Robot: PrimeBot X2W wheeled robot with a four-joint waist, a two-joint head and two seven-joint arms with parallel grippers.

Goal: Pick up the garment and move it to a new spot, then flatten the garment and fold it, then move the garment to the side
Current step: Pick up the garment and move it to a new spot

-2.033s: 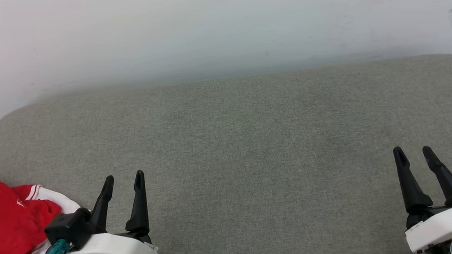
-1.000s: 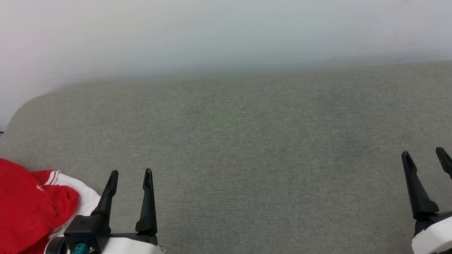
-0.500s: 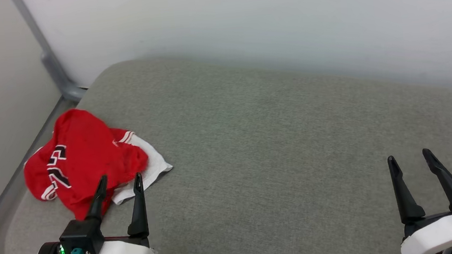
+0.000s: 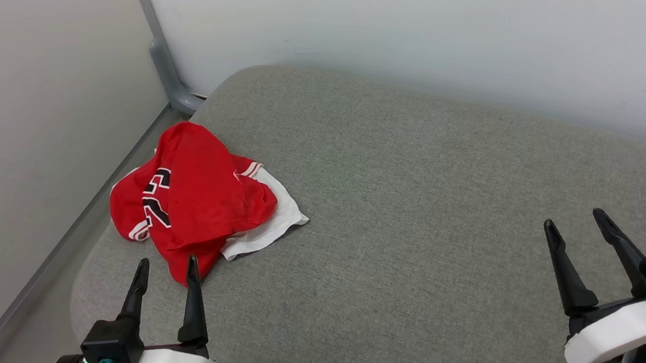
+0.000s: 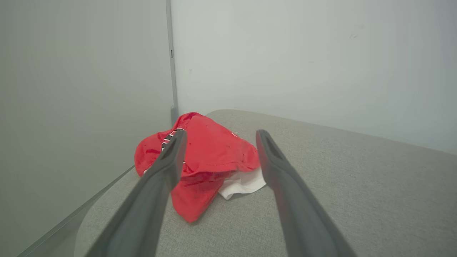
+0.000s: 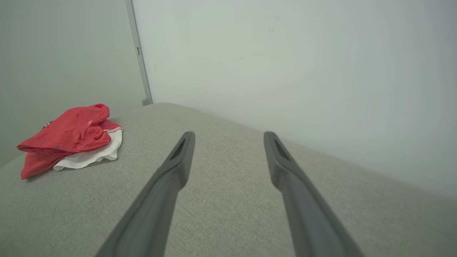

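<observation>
Crumpled in a heap, the red garment shows white.

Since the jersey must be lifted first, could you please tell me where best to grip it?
Probably the raised red fold at the jersey's near edge, from the robot's side with the open left gripper, which points at it. The crumpled heap bulges there above the cushion, giving a lip to pinch; the white sleeve lies flat.
</observation>
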